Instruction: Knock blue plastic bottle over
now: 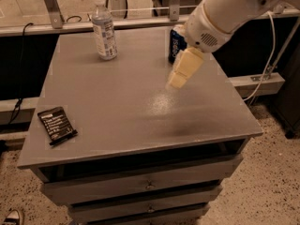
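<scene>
The blue plastic bottle (104,28), clear with a white cap and a pale label, stands upright at the back of the grey table top (117,107), left of centre. My gripper (180,74) hangs from the white arm over the right middle of the table, well to the right of the bottle and apart from it. A dark blue soda can (176,44) stands just behind the gripper, partly hidden by the arm.
A black snack packet (56,124) lies near the table's front left corner. The table has drawers below. A rail and a glass panel run behind the table. A cable hangs at the right.
</scene>
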You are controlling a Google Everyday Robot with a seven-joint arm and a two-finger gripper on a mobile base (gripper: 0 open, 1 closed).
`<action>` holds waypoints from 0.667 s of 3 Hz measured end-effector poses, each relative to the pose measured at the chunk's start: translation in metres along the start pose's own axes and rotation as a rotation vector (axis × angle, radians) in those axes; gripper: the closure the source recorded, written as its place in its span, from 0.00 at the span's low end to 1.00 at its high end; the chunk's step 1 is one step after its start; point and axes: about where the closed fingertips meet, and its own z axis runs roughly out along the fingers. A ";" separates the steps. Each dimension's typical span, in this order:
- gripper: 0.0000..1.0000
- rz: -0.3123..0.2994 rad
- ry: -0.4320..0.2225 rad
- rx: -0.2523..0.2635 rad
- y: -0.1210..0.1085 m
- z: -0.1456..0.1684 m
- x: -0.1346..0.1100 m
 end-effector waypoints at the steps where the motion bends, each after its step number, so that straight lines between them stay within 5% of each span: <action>1: 0.00 0.016 -0.117 0.017 -0.027 0.027 -0.064; 2: 0.00 0.016 -0.128 0.015 -0.026 0.028 -0.066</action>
